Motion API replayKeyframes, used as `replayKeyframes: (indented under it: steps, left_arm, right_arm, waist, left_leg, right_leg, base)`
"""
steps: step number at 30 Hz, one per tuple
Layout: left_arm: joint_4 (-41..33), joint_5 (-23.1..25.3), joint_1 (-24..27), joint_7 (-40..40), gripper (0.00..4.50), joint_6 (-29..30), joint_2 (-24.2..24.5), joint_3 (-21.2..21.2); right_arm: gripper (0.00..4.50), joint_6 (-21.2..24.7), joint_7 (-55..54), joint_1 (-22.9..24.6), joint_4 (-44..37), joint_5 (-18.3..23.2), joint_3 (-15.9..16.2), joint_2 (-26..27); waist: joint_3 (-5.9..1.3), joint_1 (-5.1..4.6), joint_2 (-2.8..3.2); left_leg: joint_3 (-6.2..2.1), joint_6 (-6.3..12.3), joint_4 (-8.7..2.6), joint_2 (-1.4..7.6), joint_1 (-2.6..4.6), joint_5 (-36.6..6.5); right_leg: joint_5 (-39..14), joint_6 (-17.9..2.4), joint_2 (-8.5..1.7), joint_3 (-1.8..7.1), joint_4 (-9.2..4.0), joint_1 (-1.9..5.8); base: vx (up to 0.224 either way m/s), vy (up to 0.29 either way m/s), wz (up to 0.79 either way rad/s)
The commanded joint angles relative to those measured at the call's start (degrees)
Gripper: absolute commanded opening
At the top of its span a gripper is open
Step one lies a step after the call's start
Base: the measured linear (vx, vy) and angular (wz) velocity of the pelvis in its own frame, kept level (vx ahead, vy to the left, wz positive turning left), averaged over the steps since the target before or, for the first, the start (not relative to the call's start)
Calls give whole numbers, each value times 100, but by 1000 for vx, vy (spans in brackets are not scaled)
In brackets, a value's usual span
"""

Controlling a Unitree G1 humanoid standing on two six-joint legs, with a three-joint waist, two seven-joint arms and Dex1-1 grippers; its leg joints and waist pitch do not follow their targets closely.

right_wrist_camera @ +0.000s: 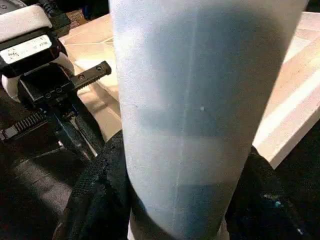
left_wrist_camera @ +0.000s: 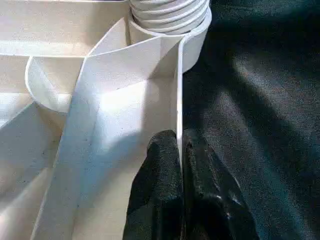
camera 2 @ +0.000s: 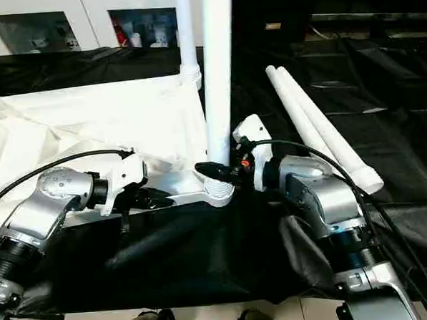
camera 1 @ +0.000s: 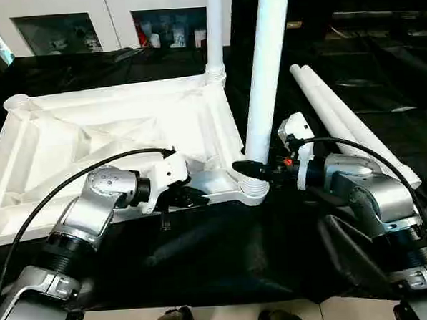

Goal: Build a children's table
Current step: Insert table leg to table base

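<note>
The white table top (camera 1: 90, 138) lies upside down on black cloth, ribbed underside up. One leg (camera 1: 214, 31) stands in the far right corner socket. A second leg (camera 1: 266, 71) stands upright in the near right corner socket (camera 1: 254, 190). My right gripper (camera 1: 253, 169) is shut on this leg just above the socket, its black fingers (right_wrist_camera: 95, 200) wrapping both sides. My left gripper (camera 1: 187, 197) is shut on the top's near rim (left_wrist_camera: 178, 120), left of that socket, with a fingertip (left_wrist_camera: 160, 165) on each side of the thin wall.
Two loose white legs (camera 1: 347, 117) lie side by side on the black cloth to the right. White cabinets (camera 1: 84, 23) with shelves of small items stand behind. The cloth's front edge and a pale floor strip (camera 1: 229, 318) run near my body.
</note>
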Motion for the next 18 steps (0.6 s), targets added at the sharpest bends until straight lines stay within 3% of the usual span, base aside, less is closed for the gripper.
replayKeyframes:
  steps: [1,8,12,13,18]
  left_arm:
    - [-4,-25,63,-47,0,-31,-64,-20]
    - [16,-10,53,-26,0,-31,-33,2]
    - [45,-3,37,-22,0,-45,-34,5]
    - [90,5,3,-26,0,-56,-41,7]
    - [195,41,-82,-8,0,-105,-61,8]
  right_arm:
    - [191,139,-132,26,186,-113,7,9]
    - [191,52,-400,502,310,399,-703,220]
    - [191,-107,-474,747,309,436,-778,336]
    - [191,-261,-517,934,294,439,-806,444]
    - [191,-755,-629,1237,160,323,-781,596]
  waist:
    - [-322,6,-61]
    - [-340,11,-45]
    - [-343,15,-46]
    - [-335,23,4]
    - [-326,35,-1]
  left_leg:
    - [-234,119,-461,410,203,-1329]
    - [-226,180,-452,413,201,-1246]
    - [-229,165,-461,414,202,-1281]
    - [-240,130,-469,414,203,-1309]
    - [-237,25,-491,416,215,-1513]
  right_leg:
    - [-1333,-1291,-392,289,-458,148]
    - [-1149,-1342,-395,290,-451,152]
    - [-1156,-1353,-391,276,-449,152]
    - [-1204,-1342,-393,273,-448,149]
    - [-1258,-1291,-391,282,-477,134]
  base:
    - [0,0,0]
    - [0,0,0]
    - [0,0,0]
    - [0,0,0]
    - [0,0,0]
